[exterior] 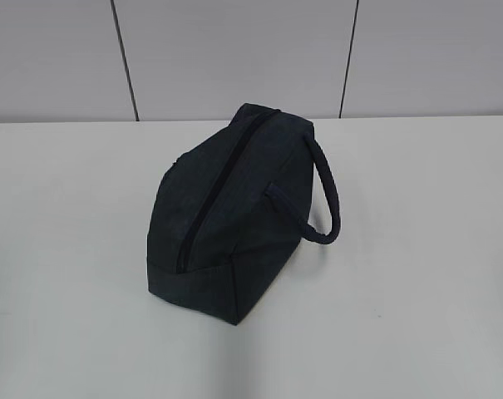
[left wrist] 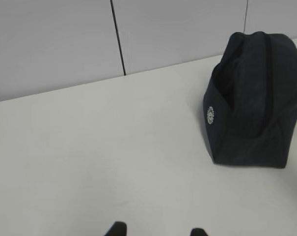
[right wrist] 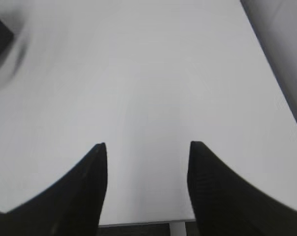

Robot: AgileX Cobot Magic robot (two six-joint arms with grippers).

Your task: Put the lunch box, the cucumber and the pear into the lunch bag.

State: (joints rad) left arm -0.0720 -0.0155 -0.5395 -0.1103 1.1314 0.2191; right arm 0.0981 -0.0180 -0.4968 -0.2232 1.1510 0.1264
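Note:
The dark navy lunch bag [exterior: 234, 212] stands on the white table [exterior: 417, 249], its top zipper shut and its loop handle hanging to the right. It also shows in the left wrist view [left wrist: 256, 98] at the far right. The lunch box, cucumber and pear are out of view. My left gripper [left wrist: 157, 230] is open and empty over bare table, well left of the bag; only its fingertips show. My right gripper [right wrist: 147, 147] is open and empty above the table near its edge. Neither gripper shows in the exterior view.
A grey panelled wall [exterior: 234, 50] runs behind the table. The table's edge [right wrist: 138, 221] lies just under my right gripper. A dark blurred shape [right wrist: 1, 34], probably the bag, sits at that view's top left corner.

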